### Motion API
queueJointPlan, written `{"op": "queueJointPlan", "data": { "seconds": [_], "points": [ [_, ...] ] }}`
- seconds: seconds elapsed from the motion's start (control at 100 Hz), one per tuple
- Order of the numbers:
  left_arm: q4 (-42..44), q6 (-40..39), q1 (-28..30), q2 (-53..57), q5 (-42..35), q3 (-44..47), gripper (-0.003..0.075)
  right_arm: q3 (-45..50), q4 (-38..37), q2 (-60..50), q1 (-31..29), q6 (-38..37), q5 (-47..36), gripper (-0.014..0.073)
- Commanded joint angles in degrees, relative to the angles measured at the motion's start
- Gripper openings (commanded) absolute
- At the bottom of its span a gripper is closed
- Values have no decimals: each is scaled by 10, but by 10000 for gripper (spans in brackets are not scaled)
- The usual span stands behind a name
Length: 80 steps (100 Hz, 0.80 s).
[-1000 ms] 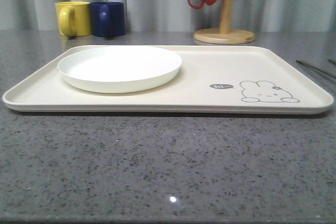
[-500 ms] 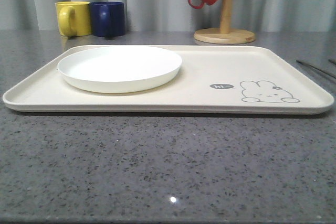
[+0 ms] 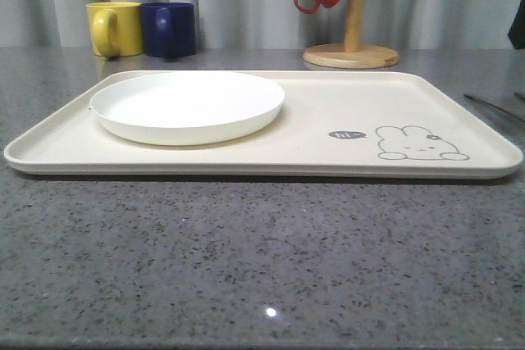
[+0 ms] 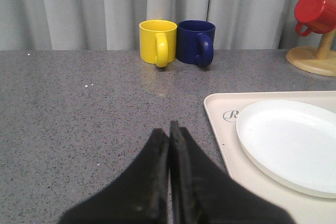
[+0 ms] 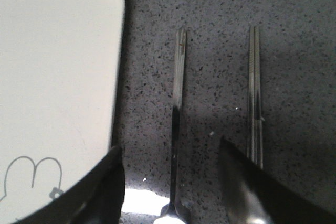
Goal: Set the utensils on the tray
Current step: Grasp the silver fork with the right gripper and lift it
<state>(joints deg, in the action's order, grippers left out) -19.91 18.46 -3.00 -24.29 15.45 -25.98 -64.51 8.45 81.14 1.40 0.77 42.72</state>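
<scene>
A: Where's the cutlery sitting?

B: On the counter point(image 5: 220, 40), just beside the tray point(image 5: 58, 66), off its rabbit corner. Your right gripper point(image 5: 170, 182) hangs over it, fingers spread wide, straddling a slim steel handle point(image 5: 178, 82). I can't tell if that's the fork or the spoon. The chopsticks point(image 5: 255, 82) lie parallel, a little further out.

A: And the left gripper point(image 4: 169, 145)?

B: Closed on nothing, parked over bare counter near the tray's other end, by the plate point(image 4: 294, 140).

A: How will that handle behave?

B: I'd judge it light, rigid, thin and slick, lying flat on stone. So you'll have little to get under. Pinch it across its width near mid-length, fingertips down to the counter, or it may pivot or skid out.

A: The chopsticks?

B: Two loose rods touching; they'll likely roll apart, so squeeze both together centrally.
</scene>
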Motion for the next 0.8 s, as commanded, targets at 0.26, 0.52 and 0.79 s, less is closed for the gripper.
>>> {"op": "queueJointPlan", "data": {
  "seconds": [0.26, 0.52, 0.79],
  "points": [
    [-5, 1, 2, -3, -44, -16, -18, -22, 5, 53, 14, 9, -31, 414],
    [-5, 1, 2, -3, -44, -16, -18, -22, 1, 82, 14, 9, -33, 412],
    [-5, 1, 2, -3, -44, -16, -18, -22, 1, 84, 14, 9, -33, 271]
  ]
}}
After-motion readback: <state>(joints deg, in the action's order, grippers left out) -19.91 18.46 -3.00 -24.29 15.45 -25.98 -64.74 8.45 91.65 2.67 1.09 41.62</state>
